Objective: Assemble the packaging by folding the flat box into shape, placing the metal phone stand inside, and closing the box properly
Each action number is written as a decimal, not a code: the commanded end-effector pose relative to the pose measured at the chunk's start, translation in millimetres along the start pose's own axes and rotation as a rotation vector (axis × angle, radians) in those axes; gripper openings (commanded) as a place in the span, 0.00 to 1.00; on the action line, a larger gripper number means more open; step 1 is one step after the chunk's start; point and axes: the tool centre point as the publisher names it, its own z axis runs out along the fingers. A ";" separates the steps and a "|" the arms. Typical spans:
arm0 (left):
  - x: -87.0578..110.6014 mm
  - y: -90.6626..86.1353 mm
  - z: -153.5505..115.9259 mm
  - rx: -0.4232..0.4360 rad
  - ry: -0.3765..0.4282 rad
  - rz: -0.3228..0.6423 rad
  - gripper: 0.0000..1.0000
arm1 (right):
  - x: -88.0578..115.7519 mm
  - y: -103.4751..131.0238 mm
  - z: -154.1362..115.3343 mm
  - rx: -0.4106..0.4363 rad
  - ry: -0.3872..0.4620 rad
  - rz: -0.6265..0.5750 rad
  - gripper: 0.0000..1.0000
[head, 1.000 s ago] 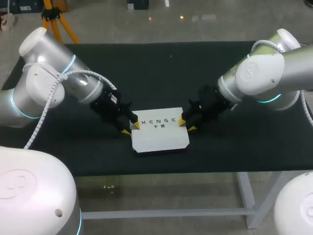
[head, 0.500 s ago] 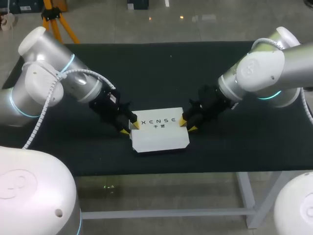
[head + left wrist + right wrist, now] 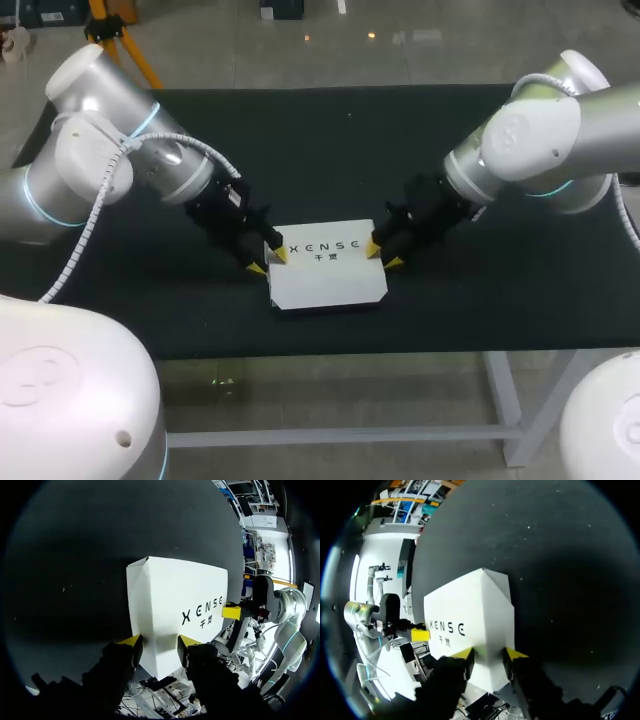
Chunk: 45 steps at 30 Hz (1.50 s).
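A white box [image 3: 328, 276], folded into shape with its lid down and dark print on top, sits at the middle of the black table near the front edge. At the box's left end is my left gripper [image 3: 267, 261]. In the left wrist view its fingers [image 3: 132, 644] press that end of the box [image 3: 175, 600] from both sides. My right gripper [image 3: 383, 256] is at the right end, and its fingers [image 3: 514, 655] clamp the box [image 3: 470, 610] in the same way. The metal phone stand is not visible in any view.
The black table [image 3: 330, 150] stretches behind and to both sides of the box. The box lies close to the table's front edge [image 3: 330, 350].
My left arm's upper joints have shifted slightly up and to the right. Both grippers and the box stay where they were.
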 end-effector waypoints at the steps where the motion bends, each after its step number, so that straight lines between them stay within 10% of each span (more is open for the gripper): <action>1: 7.0 -3.4 -0.4 -0.021 -0.014 -0.008 0.48 | 4.1 1.8 1.8 0.013 0.005 0.005 0.43; 45: 7.7 -2.9 -11.2 -0.085 -0.029 -0.045 0.49 | 13.4 5.3 -9.3 0.069 0.005 0.038 0.44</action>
